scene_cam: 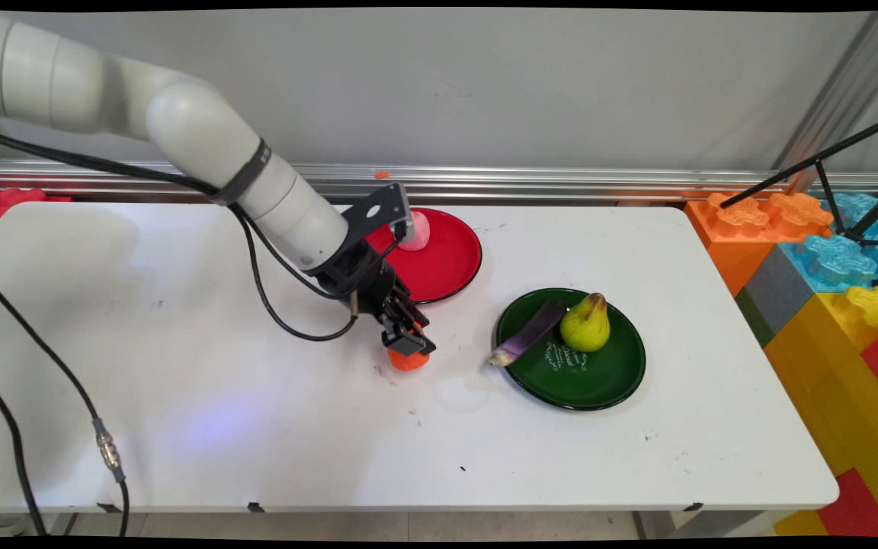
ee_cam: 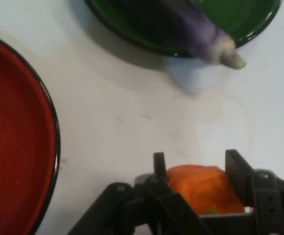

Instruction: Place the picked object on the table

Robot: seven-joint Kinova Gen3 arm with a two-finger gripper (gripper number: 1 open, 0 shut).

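**Gripper closed on the orange piece, between the two plates**

Nearest you, the gripper (scene_cam: 408, 341) hovers low over the white table (scene_cam: 180, 396), and its two fingers (ee_cam: 239, 174) bracket an orange object (ee_cam: 203, 188), one on each side and closed against it. You see a blunt, rounded orange lump with a hint of green at its hidden end, probably a toy carrot or similar; it is held above the bare table, just off the red plate's near rim. You should expect it to be light and fairly firm, perhaps smooth enough to slip, so a hold across its thick middle seems soundest.

Farther right, the green plate (scene_cam: 607, 381) carries a purple eggplant (scene_cam: 527, 335) overhanging its rim and an upright pear (scene_cam: 585, 324). Farthest back, the red plate (scene_cam: 450, 263) holds a small pink object (scene_cam: 416, 231).
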